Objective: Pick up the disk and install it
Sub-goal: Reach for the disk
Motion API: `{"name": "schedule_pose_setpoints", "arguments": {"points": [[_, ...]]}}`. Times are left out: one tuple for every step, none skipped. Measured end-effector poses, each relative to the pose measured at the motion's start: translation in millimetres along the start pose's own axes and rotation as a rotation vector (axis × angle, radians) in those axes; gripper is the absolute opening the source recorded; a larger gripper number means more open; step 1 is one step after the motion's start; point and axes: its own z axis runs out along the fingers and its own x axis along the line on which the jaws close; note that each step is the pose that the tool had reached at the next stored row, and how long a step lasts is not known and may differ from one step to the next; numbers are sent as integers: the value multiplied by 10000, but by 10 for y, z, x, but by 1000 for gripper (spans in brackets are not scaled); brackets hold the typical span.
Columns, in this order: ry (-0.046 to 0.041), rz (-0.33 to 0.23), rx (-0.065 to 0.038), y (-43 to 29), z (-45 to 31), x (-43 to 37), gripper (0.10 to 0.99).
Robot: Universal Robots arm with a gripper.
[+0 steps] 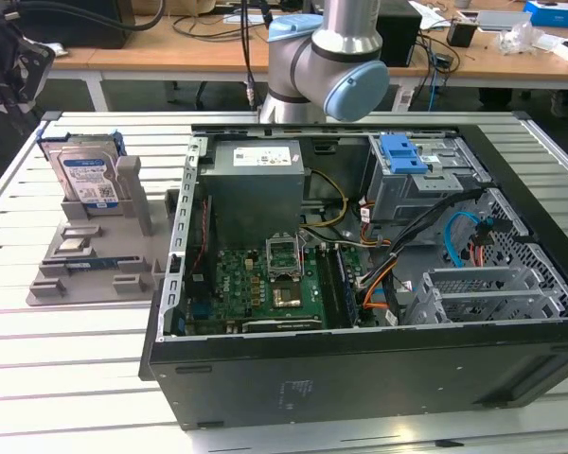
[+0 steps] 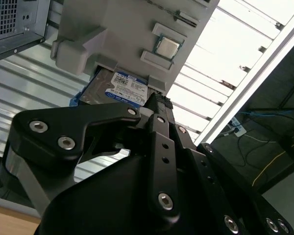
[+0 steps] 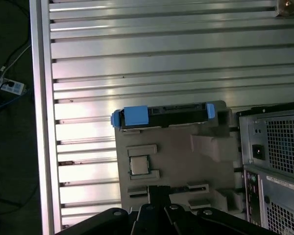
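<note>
**Pincer above the holder, disk not yet picked up**

I see my pincer (image 3: 158, 191) in both wrist views, a black linkage hanging over the grey holder (image 3: 176, 156). It carries nothing and touches nothing. It is shut.

The disk (image 3: 161, 112) sits ahead of the pincer, at the far end of the holder from it, well apart from the tip. It stands on edge in the holder's slot, and in the first wrist view I look down on its thin dark edge, framed by the blue carrier (image 3: 135, 116). In the second wrist view the disk (image 2: 122, 88) shows its white-and-blue label just past the pincer (image 2: 158, 100), with the holder's wall (image 2: 117, 29) rising behind it.

Between the pincer and the disk, a processor chip (image 3: 139, 165) lies flat in a recess of the holder. It is nearer to the pincer than the disk is.

Off to one side of the pincer, just beside the holder, is the vented rear panel of the computer case (image 3: 274, 161). The holder and the case both rest on the slatted table (image 3: 137, 49).

In the exterior view, the disk (image 1: 87, 175) is upright in the holder (image 1: 95, 255), outside the open case (image 1: 360, 378), and the arm (image 1: 331, 57) rises behind the case.
</note>
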Motion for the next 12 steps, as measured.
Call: {"name": "schedule_pose_setpoints", "arguments": {"points": [[0,1,0,0,0,2,106],[-1,1,0,1,1,4,106],[0,1,0,1,2,6,106],[1,3,1,6,3,9,106],[1,3,0,12,5,9,106],[0,2,0,25,7,10,106],[0,2,0,41,9,11,106],[1,1,1,58,11,14,106],[0,1,0,82,15,23,106],[-1,1,0,99,19,36,106],[1,1,1,112,20,43,106],[1,0,1,114,21,43,106]]}}
